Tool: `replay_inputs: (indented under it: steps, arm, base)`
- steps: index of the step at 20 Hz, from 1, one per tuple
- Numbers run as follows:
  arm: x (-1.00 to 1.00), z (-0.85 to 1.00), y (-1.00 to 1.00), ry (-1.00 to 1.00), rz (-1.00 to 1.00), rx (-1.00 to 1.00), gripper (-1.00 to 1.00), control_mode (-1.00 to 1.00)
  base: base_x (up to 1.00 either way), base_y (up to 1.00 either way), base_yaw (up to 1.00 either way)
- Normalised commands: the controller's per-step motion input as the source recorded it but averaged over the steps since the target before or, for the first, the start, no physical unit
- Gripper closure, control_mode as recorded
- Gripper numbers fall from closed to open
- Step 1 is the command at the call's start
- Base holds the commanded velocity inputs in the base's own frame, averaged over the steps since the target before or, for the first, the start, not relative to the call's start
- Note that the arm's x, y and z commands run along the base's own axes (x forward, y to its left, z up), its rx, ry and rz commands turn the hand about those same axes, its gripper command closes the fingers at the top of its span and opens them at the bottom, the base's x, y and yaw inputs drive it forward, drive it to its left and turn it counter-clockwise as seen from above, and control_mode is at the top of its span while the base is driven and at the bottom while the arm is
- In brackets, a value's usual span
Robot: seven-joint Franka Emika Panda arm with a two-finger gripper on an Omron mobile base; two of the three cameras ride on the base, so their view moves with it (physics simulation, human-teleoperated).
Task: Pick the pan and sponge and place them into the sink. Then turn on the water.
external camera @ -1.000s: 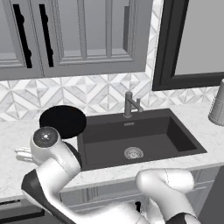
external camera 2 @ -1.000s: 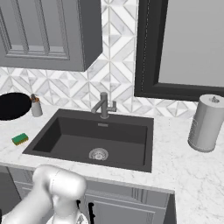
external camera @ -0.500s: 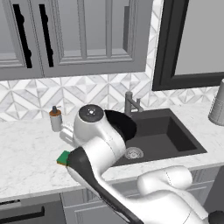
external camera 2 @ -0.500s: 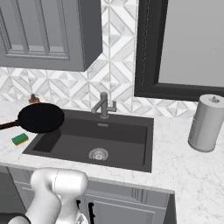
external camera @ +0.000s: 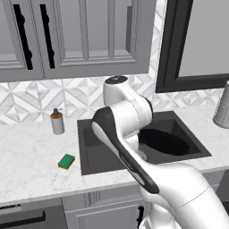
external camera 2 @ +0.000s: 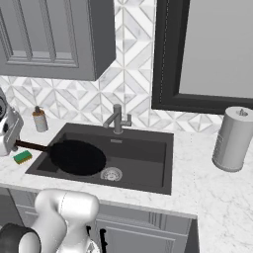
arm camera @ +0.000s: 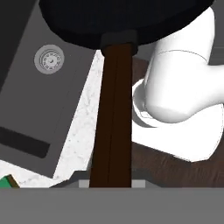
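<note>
My gripper point(external camera 2: 14, 143) is shut on the long brown handle point(arm camera: 114, 113) of the black pan point(external camera 2: 77, 157). The pan hangs roughly level over the left half of the dark grey sink point(external camera 2: 148, 148), its handle reaching out over the left rim. In the left base view the pan point(external camera: 163, 141) shows behind my arm, over the sink point(external camera: 89, 154). In the hand view the pan point(arm camera: 122, 22) sits beside the silver drain point(arm camera: 49, 59). The green and yellow sponge point(external camera: 66, 161) lies on the counter left of the sink; it is the sponge point(external camera 2: 22, 157) just below the handle. No water shows at the faucet point(external camera 2: 117, 118).
A soap dispenser point(external camera: 57, 121) stands at the back left of the sink, also the dispenser point(external camera 2: 39, 119). A paper towel roll point(external camera 2: 232, 139) stands on the counter to the right. Wall cabinets hang above the counter on the left.
The arm has swung right, carrying the pan from the counter at the left to over the sink. The sponge has stayed put.
</note>
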Motion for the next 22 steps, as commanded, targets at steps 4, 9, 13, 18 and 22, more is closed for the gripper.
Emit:
replay_inputs:
  steps: [4, 9, 13, 18, 22]
  arm:
    - [0.43, 0.04, -0.57, 0.04, -0.24, -0.20, 1.00, -1.00]
    - [0.63, 0.00, -0.24, -0.20, -0.01, -0.11, 1.00, -1.00]
    - [0.61, -0.18, -0.20, -0.18, 0.00, -0.11, 1.00, -1.00]
    - [0.14, -0.55, -0.05, -0.09, 0.00, -0.01, 1.00, -1.00]
    - [0.00, -0.60, -0.06, -0.14, 0.00, 0.00, 1.00, -1.00]
  base:
    - [0.00, 0.00, 0.00]
    - [0.00, 0.00, 0.00]
    - [0.00, 0.00, 0.00]
    - [0.00, 0.00, 0.00]
    - [0.00, 0.00, 0.00]
